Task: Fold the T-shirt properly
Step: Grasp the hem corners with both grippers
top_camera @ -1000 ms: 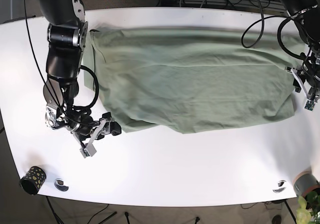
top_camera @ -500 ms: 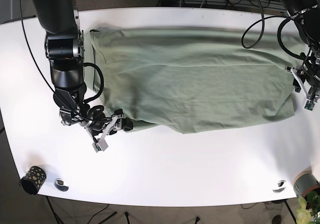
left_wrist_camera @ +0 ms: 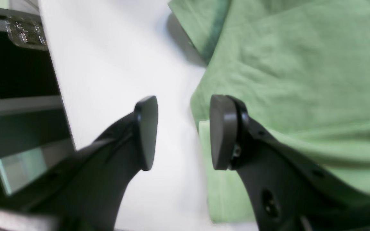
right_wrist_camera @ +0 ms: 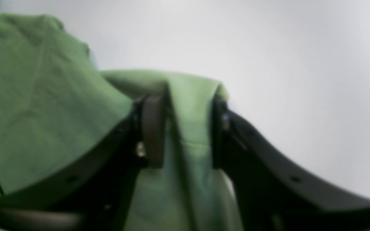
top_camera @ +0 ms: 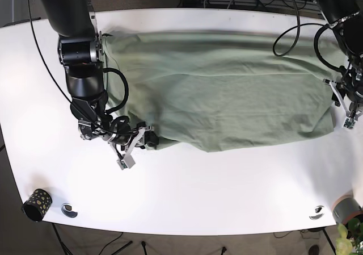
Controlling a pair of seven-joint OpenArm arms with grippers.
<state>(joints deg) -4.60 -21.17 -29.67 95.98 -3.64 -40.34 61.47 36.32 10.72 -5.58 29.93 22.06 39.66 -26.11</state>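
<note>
Green T-shirt (top_camera: 218,90) spread flat across white table (top_camera: 187,192), wrinkled, long side running across base view. Right gripper (right_wrist_camera: 185,134) at shirt's near corner; jaws parted, straddling raised fold of fabric, not pinched tight; wrist view blurred. Left gripper (left_wrist_camera: 183,131) at opposite shirt edge; jaws released, one over bare table, other over hem, nothing between them. Small patterned cup (top_camera: 36,203) at table's near corner.
</note>
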